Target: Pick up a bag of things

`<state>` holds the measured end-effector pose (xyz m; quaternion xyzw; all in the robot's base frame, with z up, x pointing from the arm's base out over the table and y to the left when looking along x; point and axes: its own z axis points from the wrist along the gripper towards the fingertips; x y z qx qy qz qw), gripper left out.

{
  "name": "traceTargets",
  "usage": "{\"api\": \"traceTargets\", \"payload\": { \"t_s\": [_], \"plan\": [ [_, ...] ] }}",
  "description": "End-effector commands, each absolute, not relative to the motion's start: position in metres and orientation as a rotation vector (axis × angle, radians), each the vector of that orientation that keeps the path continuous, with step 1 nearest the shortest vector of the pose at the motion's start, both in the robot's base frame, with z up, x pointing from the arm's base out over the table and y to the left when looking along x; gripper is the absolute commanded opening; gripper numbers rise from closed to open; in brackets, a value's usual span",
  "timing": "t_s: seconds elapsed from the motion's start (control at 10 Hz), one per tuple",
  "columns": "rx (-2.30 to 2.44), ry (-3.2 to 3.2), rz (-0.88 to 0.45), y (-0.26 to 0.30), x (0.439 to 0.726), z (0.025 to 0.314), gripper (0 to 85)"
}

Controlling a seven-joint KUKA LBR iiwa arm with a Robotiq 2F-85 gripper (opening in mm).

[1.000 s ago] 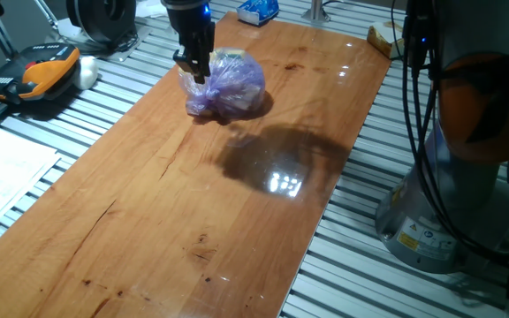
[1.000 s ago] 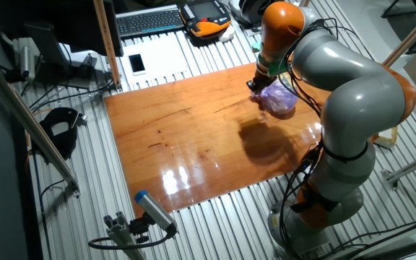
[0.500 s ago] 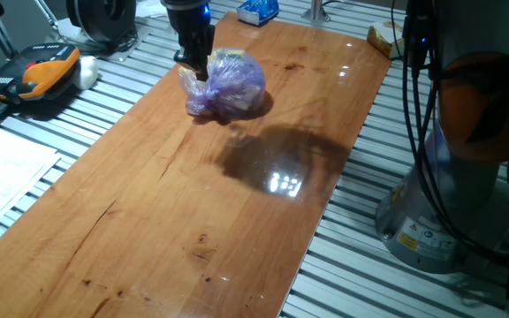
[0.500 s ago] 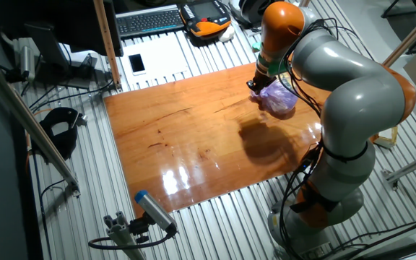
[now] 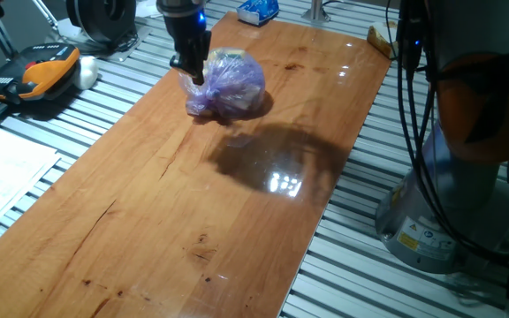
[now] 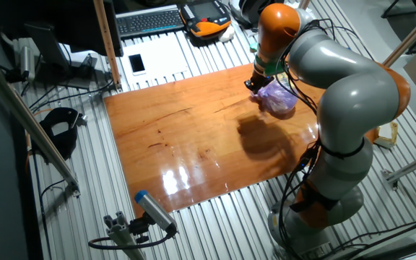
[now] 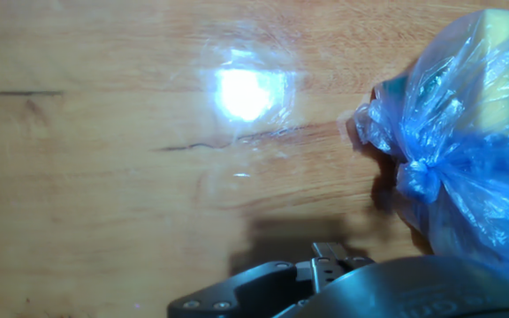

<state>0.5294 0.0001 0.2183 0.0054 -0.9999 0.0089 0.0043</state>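
The bag of things (image 5: 230, 84) is a crinkly purple translucent plastic bag with yellowish lumps inside. It lies on the wooden table (image 5: 175, 203) near its far end and also shows in the other fixed view (image 6: 279, 100). My gripper (image 5: 190, 71) is well above the table by the bag's left edge, not touching it (image 6: 252, 85). In the hand view the bag (image 7: 467, 150) fills the right side with its knot towards the middle. Only a dark part of the gripper (image 7: 330, 261) shows at the bottom edge. I cannot tell how the jaws stand.
A blue-and-white packet (image 5: 258, 11) lies at the table's far end. An orange and black pendant (image 5: 38, 71) and a white lump lie on the slatted bench to the left. A keyboard (image 6: 150, 20) and a phone (image 6: 136, 63) lie beyond the table. The arm's base (image 5: 467, 177) stands on the right.
My gripper has hardly moved, and I cannot tell whether its jaws have. The bag has stayed in place on the table.
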Motion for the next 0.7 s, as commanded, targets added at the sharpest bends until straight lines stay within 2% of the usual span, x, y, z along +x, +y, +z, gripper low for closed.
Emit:
{"api": "traceTargets", "payload": {
  "t_s": [0.0, 0.6],
  "plan": [
    [-0.016, -3.134, 0.029, 0.001, 0.530, 0.215, 0.0],
    [-0.214, -3.138, -0.003, -0.001, 0.532, 0.188, 0.0]
  ]
}}
